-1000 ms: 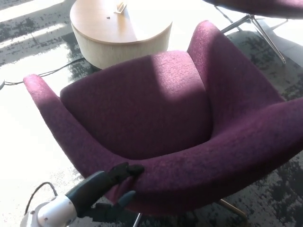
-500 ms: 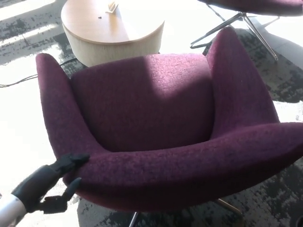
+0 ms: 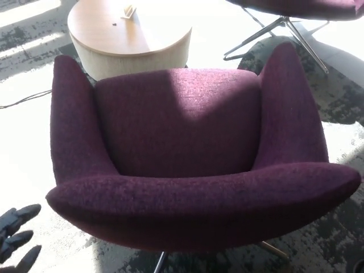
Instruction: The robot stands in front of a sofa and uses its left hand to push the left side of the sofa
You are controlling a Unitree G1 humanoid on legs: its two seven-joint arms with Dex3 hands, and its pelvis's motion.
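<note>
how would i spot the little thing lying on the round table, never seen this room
Start at the big purple sofa filling the view; just behind it stands a round wooden table. Near the table's far edge lies a small pale block, the only light, raised object there besides a tiny dark speck.

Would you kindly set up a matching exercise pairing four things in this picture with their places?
Things:
1. sofa
2. round table
3. left hand
4. cable

Places:
A. bottom left corner
B. middle of the picture
C. on the floor at the left edge
D. top left, behind the sofa

Pairs: 1-B, 2-D, 3-A, 4-C
</note>
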